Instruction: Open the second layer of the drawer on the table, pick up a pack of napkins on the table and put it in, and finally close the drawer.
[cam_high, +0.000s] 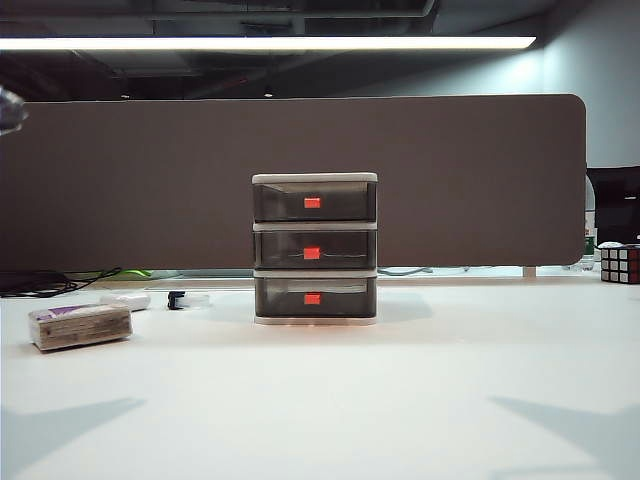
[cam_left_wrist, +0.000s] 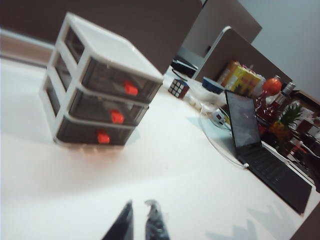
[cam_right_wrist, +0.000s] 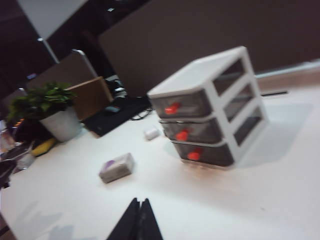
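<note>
Drawer (cam_high: 315, 248), a white-framed cabinet of three smoky-grey layers, is seen standing upright at the middle of the white counter (cam_high: 440, 400) in the exterior view, in front of a brown partition (cam_high: 450, 180). All three layers are pushed fully in, the second layer (cam_high: 315, 247) among them, each showing a red-orange tab handle at its front. The pack of napkins (cam_high: 80, 325) is laid flat on the counter well to the left of the cabinet, its purple label facing up; a small white case (cam_high: 126, 300) is set just behind it. A colour cube (cam_high: 619, 264) is placed at the far right edge.

Only a bit of the left arm is shown at the left edge of the exterior view. In the left wrist view, the left gripper (cam_left_wrist: 140, 220) is held above bare counter, well short of the cabinet, its fingertips parted by a narrow gap with nothing between them. In the right wrist view, the right gripper (cam_right_wrist: 138, 220) is likewise held over bare counter, its fingertips pressed together and empty, with the cabinet nearer, ahead to the right, and the napkin pack farther off to the left.
</note>
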